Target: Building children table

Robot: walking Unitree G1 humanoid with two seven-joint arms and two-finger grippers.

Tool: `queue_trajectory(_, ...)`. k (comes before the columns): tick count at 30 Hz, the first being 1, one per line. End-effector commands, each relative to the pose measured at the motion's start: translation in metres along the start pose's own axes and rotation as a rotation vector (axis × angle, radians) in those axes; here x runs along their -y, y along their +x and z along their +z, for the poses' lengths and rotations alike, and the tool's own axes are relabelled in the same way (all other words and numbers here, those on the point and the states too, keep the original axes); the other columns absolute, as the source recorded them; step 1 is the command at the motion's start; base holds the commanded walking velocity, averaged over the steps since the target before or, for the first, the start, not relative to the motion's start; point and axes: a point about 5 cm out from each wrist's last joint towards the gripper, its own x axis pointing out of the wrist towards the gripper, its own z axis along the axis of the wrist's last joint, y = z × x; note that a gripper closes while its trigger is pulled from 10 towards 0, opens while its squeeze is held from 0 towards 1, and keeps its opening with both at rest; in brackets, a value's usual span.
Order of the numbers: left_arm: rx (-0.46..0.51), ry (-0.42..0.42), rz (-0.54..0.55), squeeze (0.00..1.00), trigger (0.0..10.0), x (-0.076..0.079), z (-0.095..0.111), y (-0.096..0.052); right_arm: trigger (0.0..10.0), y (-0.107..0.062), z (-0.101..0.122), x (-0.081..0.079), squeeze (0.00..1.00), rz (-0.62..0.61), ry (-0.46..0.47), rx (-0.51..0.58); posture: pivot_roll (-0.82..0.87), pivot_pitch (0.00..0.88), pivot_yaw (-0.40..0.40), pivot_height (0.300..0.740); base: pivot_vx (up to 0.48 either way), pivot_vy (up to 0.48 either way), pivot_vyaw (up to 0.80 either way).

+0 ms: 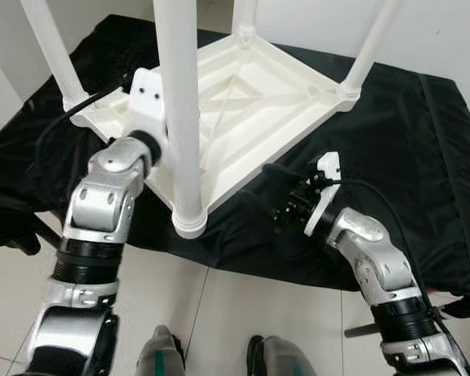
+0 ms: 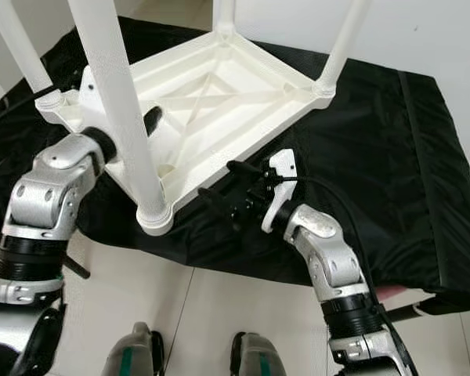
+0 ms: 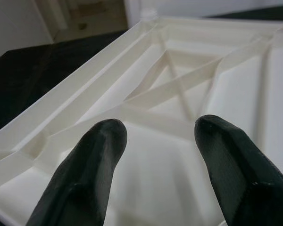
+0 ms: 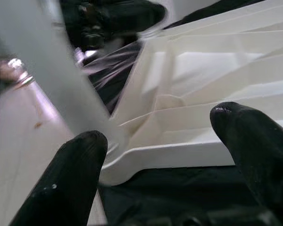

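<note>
table (image 1: pixel 258 102): white, upside down on black cloth (image 1: pixel 423 157), 4 legs up | left gripper (image 3: pixel 155 155): fingers spread, over its ribbed underside | right gripper (image 4: pixel 165 155): fingers spread, at its near edge

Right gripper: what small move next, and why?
Probably ease the right gripper forward so its open fingers straddle the near front leg. It sits just short of the edge near the front leg, while the left gripper reaches inside.
</note>
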Motion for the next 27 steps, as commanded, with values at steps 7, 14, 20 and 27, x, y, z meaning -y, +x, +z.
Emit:
queue_trajectory(7, -0.107, 0.071, 0.029, 0.0, 10.0, -0.02, -0.022, -0.004, 10.0, 0.012, 0.017, -0.011, 0.0, 0.317, -0.078, -0.048, 0.02, 0.106, -0.057, 0.74, 0.0, 0.0, 0.0)
queue_trajectory(14, -0.123, 0.077, 0.071, 0.0, 10.0, -0.033, -0.022, -0.008, 10.0, 0.027, 0.024, -0.013, 0.0, 0.429, -0.092, -0.045, 0.03, 0.108, -0.053, 0.74, 0.0, 0.0, 0.0)
queue_trajectory(20, -0.14, 0.085, 0.105, 0.0, 10.0, -0.043, -0.025, -0.013, 10.0, 0.045, 0.02, -0.022, 0.0, 0.494, -0.077, -0.033, 0.04, 0.109, -0.052, 0.74, 0.0, 0.0, 0.0)
queue_trajectory(27, -0.145, 0.086, 0.117, 0.0, 10.0, -0.046, -0.026, -0.014, 10.0, 0.064, 0.017, -0.032, 0.0, 0.54, -0.049, -0.005, 0.05, 0.11, -0.054, 0.74, 0.0, 0.0, 0.0)
